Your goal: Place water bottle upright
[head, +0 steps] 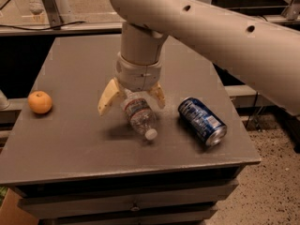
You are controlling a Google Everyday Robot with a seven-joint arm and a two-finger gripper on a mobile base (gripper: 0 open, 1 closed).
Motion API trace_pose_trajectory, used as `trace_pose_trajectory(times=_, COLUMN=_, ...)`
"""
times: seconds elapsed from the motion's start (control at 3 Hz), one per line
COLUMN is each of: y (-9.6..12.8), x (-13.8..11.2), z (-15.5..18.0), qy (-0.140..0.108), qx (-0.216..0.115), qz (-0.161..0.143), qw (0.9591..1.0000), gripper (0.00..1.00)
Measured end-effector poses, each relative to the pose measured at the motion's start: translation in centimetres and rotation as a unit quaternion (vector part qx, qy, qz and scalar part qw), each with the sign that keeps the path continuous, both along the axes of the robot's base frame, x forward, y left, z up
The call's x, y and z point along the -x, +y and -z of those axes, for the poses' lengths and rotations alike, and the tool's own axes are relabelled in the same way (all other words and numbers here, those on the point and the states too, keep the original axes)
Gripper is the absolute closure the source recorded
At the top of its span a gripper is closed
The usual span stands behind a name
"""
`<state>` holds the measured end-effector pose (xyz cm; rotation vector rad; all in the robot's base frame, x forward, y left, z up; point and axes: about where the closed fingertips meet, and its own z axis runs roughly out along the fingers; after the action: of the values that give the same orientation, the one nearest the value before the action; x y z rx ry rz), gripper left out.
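The water bottle lies on its side on the dark grey table. It is clear and ribbed, with a red, white and blue label, and its white cap points toward the front edge. My gripper is low over the bottle's base end. It is open, with one cream finger to the left of the bottle and the other to its right. The bottle's base sits between them, partly hidden under the wrist.
A blue soda can lies on its side to the right of the bottle. An orange sits near the table's left edge. The large cream arm reaches in from the upper right. Speckled floor lies beyond the right edge.
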<state>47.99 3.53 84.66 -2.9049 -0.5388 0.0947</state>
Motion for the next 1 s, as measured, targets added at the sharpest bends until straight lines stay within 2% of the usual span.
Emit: trace_pose_trajectory(times=1.0, y=-1.89, x=0.53, z=0.70, qy=0.018, qx=0.002, qz=-0.001, qw=0.9998, gripper=0.87)
